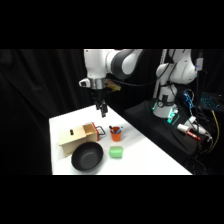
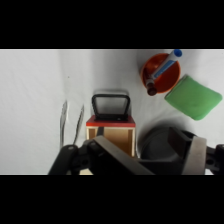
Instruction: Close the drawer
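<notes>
The drawer (image 1: 91,133) stands pulled out from the right side of a pale wooden box (image 1: 74,138), with its black loop handle (image 1: 101,131) facing right. My gripper (image 1: 103,111) hangs above the handle, clear of it. In the wrist view the drawer front (image 2: 111,132) with its red top edge and the handle (image 2: 111,104) lie just past my gripper (image 2: 155,161). The gripper is open and holds nothing.
A black bowl (image 1: 87,157) sits in front of the box, close to the drawer. An orange cup (image 1: 116,133) with markers (image 2: 161,74) stands right of the handle. A green block (image 1: 116,151) lies nearer the front. Metal tongs (image 2: 70,122) lie beside the drawer.
</notes>
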You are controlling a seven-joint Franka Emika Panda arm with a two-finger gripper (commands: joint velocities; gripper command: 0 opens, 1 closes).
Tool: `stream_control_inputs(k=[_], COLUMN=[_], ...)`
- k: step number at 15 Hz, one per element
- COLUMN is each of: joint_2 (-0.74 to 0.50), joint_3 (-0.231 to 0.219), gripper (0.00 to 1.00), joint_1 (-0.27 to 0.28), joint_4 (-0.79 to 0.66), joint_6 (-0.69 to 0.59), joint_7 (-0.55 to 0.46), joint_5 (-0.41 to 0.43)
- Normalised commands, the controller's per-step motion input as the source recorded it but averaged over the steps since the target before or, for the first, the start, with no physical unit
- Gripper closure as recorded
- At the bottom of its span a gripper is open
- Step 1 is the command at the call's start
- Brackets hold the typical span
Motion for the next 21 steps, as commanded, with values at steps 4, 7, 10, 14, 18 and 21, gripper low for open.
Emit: stream_control_inputs(k=[4, 7, 10, 14, 18, 21], joint_2=[0.01, 0.08, 0.17, 0.23, 0.28, 0.29], joint_3=[-0.025, 0.002, 0.046, 0.096, 0.12, 0.115], gripper=[0.0, 0.0, 0.0, 0.0, 0.0, 0.0], joint_1=[-0.071, -0.07, -0.06, -0.075, -0.104, -0.121], joint_4=[-0.27, -0.19, -0.06, 0.09, 0.21, 0.3], joint_6=[0.45, 0.44, 0.39, 0.27, 0.18, 0.09], joint_7=[-0.11, -0.19, -0.19, -0.18, -0.17, -0.16], joint_5=[0.213, 0.249, 0.22, 0.183, 0.133, 0.101])
